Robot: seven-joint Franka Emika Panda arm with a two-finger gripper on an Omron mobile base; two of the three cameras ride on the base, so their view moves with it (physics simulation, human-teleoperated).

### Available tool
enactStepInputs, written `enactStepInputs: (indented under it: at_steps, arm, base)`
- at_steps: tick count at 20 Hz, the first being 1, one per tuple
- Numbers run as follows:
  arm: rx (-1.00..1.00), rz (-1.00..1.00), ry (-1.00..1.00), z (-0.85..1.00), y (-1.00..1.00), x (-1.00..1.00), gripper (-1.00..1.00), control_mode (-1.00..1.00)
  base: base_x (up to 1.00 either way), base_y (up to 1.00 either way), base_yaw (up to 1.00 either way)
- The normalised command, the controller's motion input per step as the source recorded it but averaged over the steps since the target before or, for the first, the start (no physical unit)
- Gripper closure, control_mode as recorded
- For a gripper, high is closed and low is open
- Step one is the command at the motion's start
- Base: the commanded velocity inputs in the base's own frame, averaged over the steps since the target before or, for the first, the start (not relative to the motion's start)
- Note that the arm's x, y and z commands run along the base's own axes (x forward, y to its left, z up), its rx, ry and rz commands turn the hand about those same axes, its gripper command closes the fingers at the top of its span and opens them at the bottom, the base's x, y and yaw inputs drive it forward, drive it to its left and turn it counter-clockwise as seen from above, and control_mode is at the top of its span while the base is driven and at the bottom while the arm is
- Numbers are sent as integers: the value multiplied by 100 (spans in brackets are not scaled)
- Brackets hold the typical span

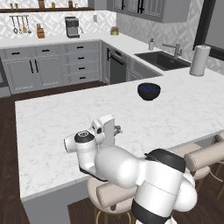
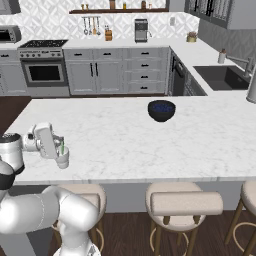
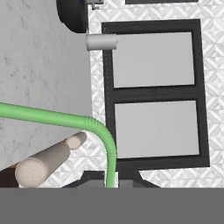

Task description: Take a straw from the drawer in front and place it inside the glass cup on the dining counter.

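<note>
1. At the left of the right base view, the gripper (image 2: 59, 145) is seen just over the cup (image 2: 63, 159), which stands near the front edge of the counter (image 2: 125, 140). A short green piece of the straw (image 2: 62, 149) is seen at the cup's mouth, directly under the hand.
2. In the hand view the straw (image 3: 65, 119) runs from the left edge across the picture, bends at its ribbed part and goes down between the fingertips. The jaws are almost fully closed, and the straw is judged to be held near its bent top.
3. The straw is judged very light, thin and a little flexible. It is easily crushed or made to slip, so a gentle pinch on the straight part below the bend is advised.
4. The cup is judged light and easy to tip. It is better not touched by the fingers when the straw is let go.
5. Further right a dark bowl (image 2: 161, 110) stands on the counter, well apart from the cup.
6. In the left base view the cup (image 1: 118, 130) is mostly hidden behind the hand.
</note>
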Motion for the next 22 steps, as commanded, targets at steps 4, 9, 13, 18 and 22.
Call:
enactStepInputs:
  at_steps: [4, 9, 13, 18, 22]
  arm:
    - [-4, -6, 1, 0, 0, -4, -100, -100]
    - [-1, -1, 2, 0, 0, -10, -100, -100]
    - [4, 0, 0, 5, 0, -8, -100, -100]
    - [17, 1, 0, 15, 0, -2, -100, -100]
    - [32, 4, 1, 16, 0, 0, -100, -100]
  base:
    - [0, 0, 0]
    - [0, 0, 0]
    - [0, 0, 0]
    - [0, 0, 0]
    - [0, 0, 0]
